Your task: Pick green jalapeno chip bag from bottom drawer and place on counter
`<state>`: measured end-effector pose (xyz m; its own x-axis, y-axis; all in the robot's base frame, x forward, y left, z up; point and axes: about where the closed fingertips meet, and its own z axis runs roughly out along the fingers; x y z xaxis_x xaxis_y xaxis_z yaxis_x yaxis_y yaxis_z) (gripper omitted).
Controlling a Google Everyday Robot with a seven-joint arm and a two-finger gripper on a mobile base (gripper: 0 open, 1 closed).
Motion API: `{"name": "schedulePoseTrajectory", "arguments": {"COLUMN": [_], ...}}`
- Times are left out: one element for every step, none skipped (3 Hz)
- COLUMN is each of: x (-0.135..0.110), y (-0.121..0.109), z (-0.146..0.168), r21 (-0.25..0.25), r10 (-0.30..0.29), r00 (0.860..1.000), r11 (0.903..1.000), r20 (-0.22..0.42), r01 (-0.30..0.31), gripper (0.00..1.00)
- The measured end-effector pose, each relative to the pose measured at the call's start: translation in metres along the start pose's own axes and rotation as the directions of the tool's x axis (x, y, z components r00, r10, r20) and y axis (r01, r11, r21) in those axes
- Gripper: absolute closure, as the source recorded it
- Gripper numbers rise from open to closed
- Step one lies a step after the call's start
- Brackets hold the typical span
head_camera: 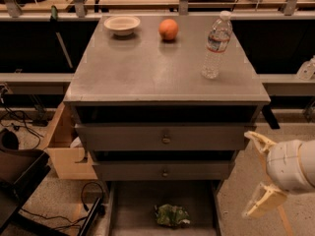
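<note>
The task is standing at its very start, as I judge it. The green jalapeno chip bag is lying crumpled on the floor of the bottom drawer, which is sitting pulled out at 6 o'clock in the view, below the two knobbed drawers that are sitting closed. The end effector is hanging at about 4 o'clock, outside the cabinet's right side and well apart from the bag. Its two fingers are spreading wide and gripping nothing. From there the bag is lying toward 8 o'clock.

The surface is carrying a bowl at 11 o'clock, an orange at 12 and an upright water bottle at 1, leaving its near left and middle bare for the bag.

Everything is remaining to be done: reaching into the drawer, closing on the bag, lifting it out and setting it on the surface.
</note>
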<state>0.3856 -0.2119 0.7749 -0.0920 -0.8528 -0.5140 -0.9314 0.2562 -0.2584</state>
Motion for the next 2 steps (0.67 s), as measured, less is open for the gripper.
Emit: {"name": "schedulePoseTrajectory", "arguments": {"x": [0.032, 0.037], "y": [0.031, 0.017], "z": [0.054, 0.058], "r21": [0.019, 0.087], "r10": [-0.078, -0.124], "r00": [0.997, 0.992], "r11": [0.9968, 0.9884], "r20": [0.015, -0.007], "r01": [0.077, 0.124], "gripper": [0.00, 0.00]}}
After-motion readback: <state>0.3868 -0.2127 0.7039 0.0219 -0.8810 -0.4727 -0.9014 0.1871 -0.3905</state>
